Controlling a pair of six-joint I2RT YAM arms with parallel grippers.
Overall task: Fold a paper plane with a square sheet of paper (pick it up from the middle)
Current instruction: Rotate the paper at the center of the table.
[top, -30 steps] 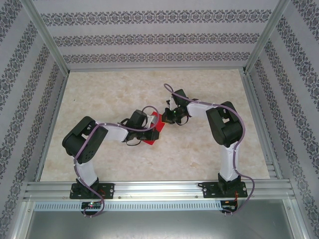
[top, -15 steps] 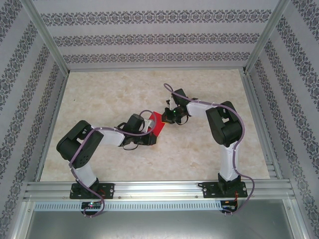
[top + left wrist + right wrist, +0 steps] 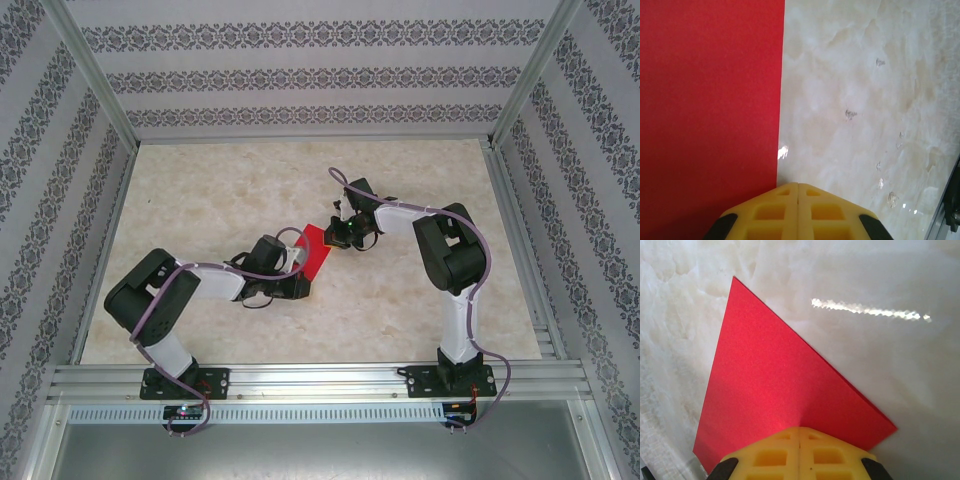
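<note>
The square sheet of paper (image 3: 316,249) lies bright red on the marble table between the two arms. In the right wrist view the sheet (image 3: 775,385) shows a doubled layer along its right edge, and a small ridge runs into my right gripper (image 3: 799,429), which is shut on the near edge. From above, the right gripper (image 3: 333,236) sits at the sheet's far right corner. My left gripper (image 3: 798,186) is shut, its tip on the table right at the straight edge of the sheet (image 3: 710,100). From above, the left gripper (image 3: 303,283) sits at the sheet's near end.
The marble tabletop (image 3: 420,290) is bounded by aluminium rails and patterned walls (image 3: 300,80). The left arm's elbow (image 3: 150,290) is stretched low toward the left rail, and the right arm's elbow (image 3: 450,250) stands at the right.
The left arm has stretched out lower, its elbow swinging left, and its gripper has slid toward the near end of the sheet. More red shows from above. The right arm has not moved.
</note>
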